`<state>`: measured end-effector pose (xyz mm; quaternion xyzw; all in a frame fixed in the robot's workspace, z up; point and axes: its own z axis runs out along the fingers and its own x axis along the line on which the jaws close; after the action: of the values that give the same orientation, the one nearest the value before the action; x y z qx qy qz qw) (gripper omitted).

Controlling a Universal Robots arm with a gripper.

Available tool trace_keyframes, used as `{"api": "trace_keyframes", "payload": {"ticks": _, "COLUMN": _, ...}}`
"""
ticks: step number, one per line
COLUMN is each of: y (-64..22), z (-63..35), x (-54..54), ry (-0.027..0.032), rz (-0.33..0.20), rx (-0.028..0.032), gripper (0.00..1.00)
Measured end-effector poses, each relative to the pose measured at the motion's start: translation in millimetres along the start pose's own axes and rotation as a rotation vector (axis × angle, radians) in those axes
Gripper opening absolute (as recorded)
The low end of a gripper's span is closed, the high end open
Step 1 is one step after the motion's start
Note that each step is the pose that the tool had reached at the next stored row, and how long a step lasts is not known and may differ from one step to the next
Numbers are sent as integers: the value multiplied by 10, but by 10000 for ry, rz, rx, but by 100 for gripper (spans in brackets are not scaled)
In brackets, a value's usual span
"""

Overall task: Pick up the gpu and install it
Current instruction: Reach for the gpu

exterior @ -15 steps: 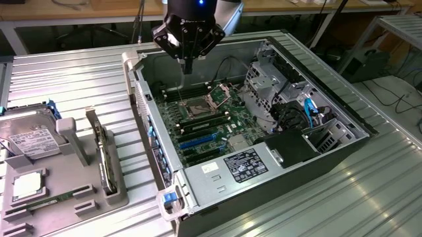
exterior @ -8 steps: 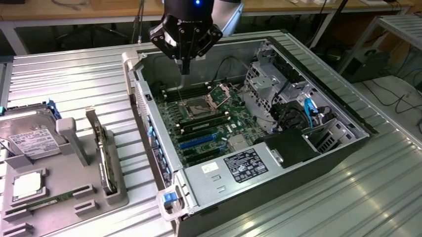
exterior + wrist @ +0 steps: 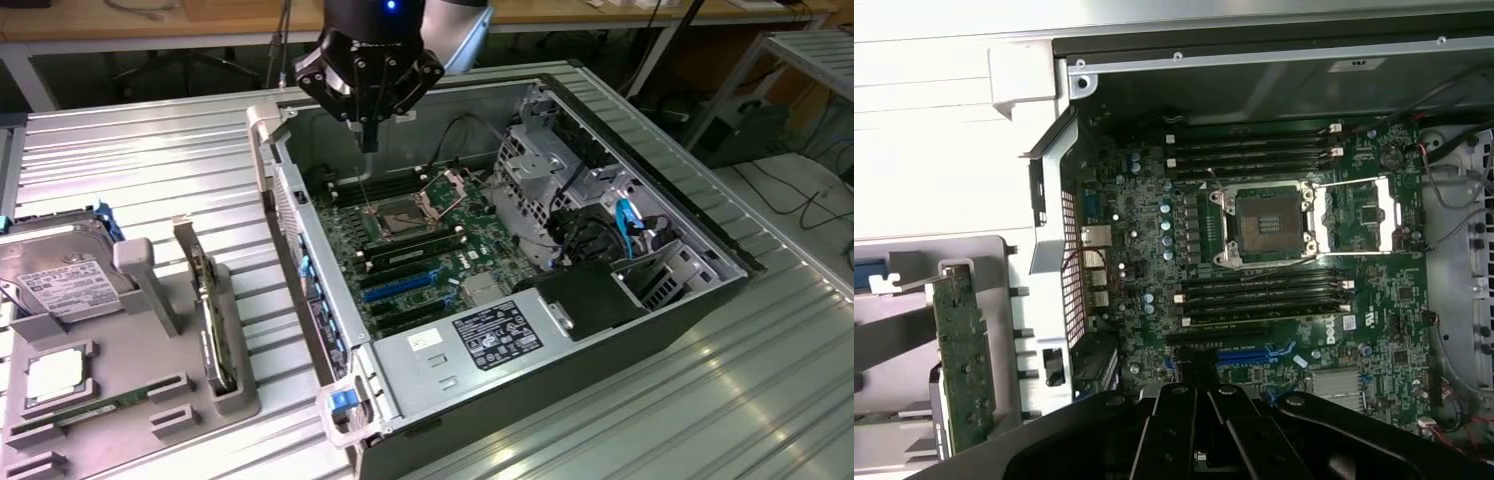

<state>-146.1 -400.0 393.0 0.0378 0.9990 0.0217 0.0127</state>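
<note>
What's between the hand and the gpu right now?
Exterior view: the case wall and bare ribbed table lie between the hand and the gpu, which stands in a gray holder.

gpu [image 3: 962, 365], seemingly on edge, in holder [image 3: 914, 255]

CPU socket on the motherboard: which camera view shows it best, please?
The wrist view: it looks straight down on the CPU socket, so its whole square outline is clear. The exterior view shows it at a slant, lower than the claw.
</note>
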Motion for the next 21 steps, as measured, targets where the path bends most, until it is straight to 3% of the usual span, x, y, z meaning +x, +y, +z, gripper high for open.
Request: {"api": "trace_keyframes", "payload": {"ticks": 21, "y": -33, "z": -6, "x": 197, "ry": 5, "rz": 1, "rx": 2, "gripper": 11}}
